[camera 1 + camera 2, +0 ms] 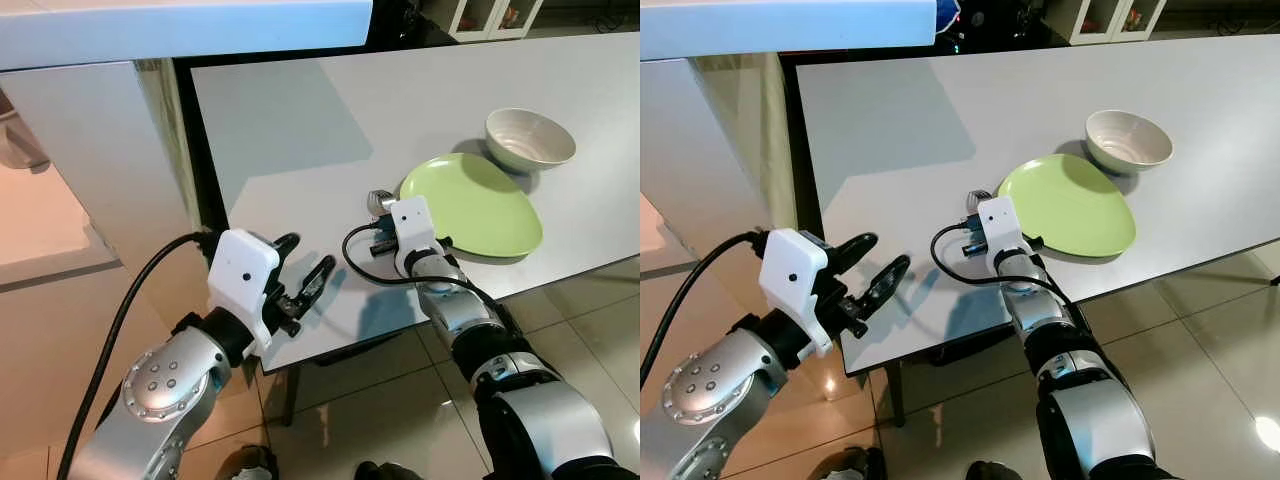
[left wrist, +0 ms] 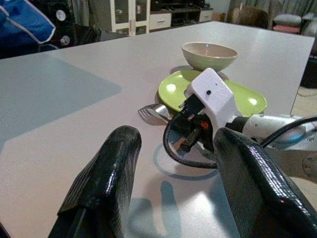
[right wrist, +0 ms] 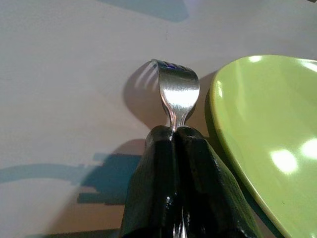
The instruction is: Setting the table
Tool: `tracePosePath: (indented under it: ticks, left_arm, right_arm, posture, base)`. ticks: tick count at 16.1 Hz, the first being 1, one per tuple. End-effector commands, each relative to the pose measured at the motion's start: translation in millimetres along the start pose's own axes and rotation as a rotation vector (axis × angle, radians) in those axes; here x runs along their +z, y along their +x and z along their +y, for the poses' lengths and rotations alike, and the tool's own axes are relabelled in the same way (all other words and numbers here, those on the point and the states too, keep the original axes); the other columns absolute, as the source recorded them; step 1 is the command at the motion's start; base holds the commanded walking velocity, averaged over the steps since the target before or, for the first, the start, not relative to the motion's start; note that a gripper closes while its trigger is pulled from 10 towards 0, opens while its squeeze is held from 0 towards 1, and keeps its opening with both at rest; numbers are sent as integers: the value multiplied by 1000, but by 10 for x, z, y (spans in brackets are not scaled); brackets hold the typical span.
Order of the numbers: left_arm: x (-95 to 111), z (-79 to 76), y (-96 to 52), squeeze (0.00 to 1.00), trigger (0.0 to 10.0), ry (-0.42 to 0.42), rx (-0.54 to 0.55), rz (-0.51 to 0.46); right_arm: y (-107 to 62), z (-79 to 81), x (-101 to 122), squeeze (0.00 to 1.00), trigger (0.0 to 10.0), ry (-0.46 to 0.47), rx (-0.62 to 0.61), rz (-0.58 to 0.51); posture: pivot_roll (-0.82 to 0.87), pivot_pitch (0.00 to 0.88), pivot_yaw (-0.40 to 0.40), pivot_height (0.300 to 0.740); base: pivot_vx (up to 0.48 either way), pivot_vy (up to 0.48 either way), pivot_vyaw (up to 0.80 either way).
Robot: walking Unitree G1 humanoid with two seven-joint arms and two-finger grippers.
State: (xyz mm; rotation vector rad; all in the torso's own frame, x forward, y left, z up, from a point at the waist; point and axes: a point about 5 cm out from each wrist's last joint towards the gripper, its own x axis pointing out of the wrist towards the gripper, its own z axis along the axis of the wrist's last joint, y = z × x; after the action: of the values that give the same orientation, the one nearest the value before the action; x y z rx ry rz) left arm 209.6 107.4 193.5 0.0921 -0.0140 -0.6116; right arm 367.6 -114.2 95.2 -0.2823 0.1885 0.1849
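Right wrist view: right hand [image 3: 174, 130] pinches the fork [image 3: 177, 91] by its neck, left of the plate [image 3: 267, 134]. Thin, stiff, slippery steel; grip the handle firmly. Left hand [image 1: 305, 285] hovers spread.

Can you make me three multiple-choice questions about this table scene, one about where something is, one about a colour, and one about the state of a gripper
1. Where does the bowl stand?
A. on the plate
B. on the table just behind the plate
C. on the floor

2. What colour is the plate?
A. light green
B. dark blue
C. red

3. What is the right gripper doing?
A. hanging open and empty
B. shut on the bowl's rim
C. shut on the fork

Answers:
1. B, the bowl sits on the white table past the plate's far edge.
2. A, the plate shows light green in every view.
3. C, in the right wrist view the black fingers pinch the fork's handle beside the plate, while the left gripper is open over the table's near edge.
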Motion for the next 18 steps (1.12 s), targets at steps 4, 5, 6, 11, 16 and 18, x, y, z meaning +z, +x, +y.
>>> tracePosePath:
  ticks: [4, 5, 6, 11, 16, 18]
  left_arm:
    - [-3, -16, -20, 0, 10000, 10, -22, 3]
    - [-6, -16, -20, 0, 10000, 11, -22, 2]
    - [-6, -16, -20, 0, 10000, 11, -22, 2]
    - [-23, -16, -23, 0, 10000, 17, -24, 15]
    - [-25, -6, -15, 0, 10000, 21, -29, 18]
    - [-21, -1, -8, 0, 10000, 23, -31, 17]
  right_arm:
    - [0, -6, -33, 55, 10000, 6, 9, 18]
    - [0, -5, -32, 431, 10000, 8, 11, 17]
    - [0, -5, -31, 765, 10000, 9, 11, 16]
    - [-1, -19, -27, 1000, 10000, 7, 12, 10]
    - [-1, -37, 34, 1000, 10000, -42, 30, -33]
    - [-2, -35, 59, 1000, 10000, -60, 39, -48]
  posture:
    - [210, 119, -70, 740]
    - [210, 119, -70, 740]
    - [210, 119, -70, 740]
    - [210, 110, -71, 740]
    - [210, 107, -64, 740]
    - [211, 104, -62, 740]
  base:
    - [0, 0, 0]
    - [0, 0, 0]
    - [0, 0, 0]
    - [0, 0, 0]
    - [0, 0, 0]
    - [0, 0, 0]
